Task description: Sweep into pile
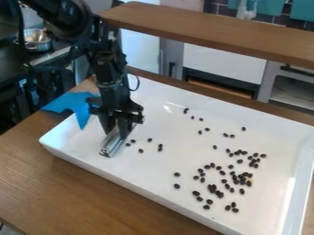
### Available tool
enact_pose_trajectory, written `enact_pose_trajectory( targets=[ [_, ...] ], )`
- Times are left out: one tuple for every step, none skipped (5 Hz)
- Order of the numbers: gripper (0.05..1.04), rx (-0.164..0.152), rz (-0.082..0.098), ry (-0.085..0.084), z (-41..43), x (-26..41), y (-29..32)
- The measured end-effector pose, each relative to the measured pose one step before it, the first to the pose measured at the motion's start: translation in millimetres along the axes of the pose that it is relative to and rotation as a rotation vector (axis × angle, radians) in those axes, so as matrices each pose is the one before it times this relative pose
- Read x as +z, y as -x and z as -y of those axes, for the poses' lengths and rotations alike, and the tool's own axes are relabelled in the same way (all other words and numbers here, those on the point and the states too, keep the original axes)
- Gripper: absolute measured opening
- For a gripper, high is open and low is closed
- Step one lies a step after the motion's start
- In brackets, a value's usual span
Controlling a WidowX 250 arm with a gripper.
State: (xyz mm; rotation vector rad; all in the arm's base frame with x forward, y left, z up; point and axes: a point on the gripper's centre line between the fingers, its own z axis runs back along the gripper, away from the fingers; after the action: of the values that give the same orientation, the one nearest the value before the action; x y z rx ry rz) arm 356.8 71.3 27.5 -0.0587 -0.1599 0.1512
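Brown wood makes up the table (67, 183) in front of us, and across the top of the frame we see a wooden shelf (208, 34) running from the upper left to the right edge. Behind it we make out a white panel (224, 63), and dark tiles (214, 10) at the top with teal panels (302, 10) at the upper right. At the upper left we see a shiny metal pan (38, 42).

On the table we have a big white tray (116, 171), set at a slant, stretching from the left side of the frame to the lower right. Black beans (211, 188) lie on its floor. We find them thickest in the lower right of the frame, in loose clumps with stray ones around them (we also spot a small yellowish bit (249, 180) among them). Others are strung out toward the middle of the frame, and a few lie just right of the gripper (119, 130).

That gripper hangs down over the left part of the tray, its two fingers closed around a silver tool (113, 142). We see the tool tilted, its lower end pointing down and left, near the beans on the left but well apart from the main clumps. Left of the gripper, a blue cloth (75, 103) lies across the left corner of the tray, one point of it hanging inside.
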Motion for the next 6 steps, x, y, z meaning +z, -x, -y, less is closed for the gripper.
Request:
enact_pose_trajectory(
  targets=[
    [0.360,-0.0334,0.0079,0.0068,21.75,1.72,6.58],
    [0.360,-0.0077,0.0043,-0.0011,18.21,-5.72,4.48],
    [0.360,0.0033,0.0058,-0.0029,13.42,-1.22,1.40],
    [0.360,-0.0170,0.0096,0.0001,20.95,-2.18,3.02],
    [0.360,0.0134,-0.0066,0.0053,19.34,-1.03,0.65],
    [0.360,-0.0188,-0.0096,0.0089,24.93,-3.13,5.36]
  ],
)
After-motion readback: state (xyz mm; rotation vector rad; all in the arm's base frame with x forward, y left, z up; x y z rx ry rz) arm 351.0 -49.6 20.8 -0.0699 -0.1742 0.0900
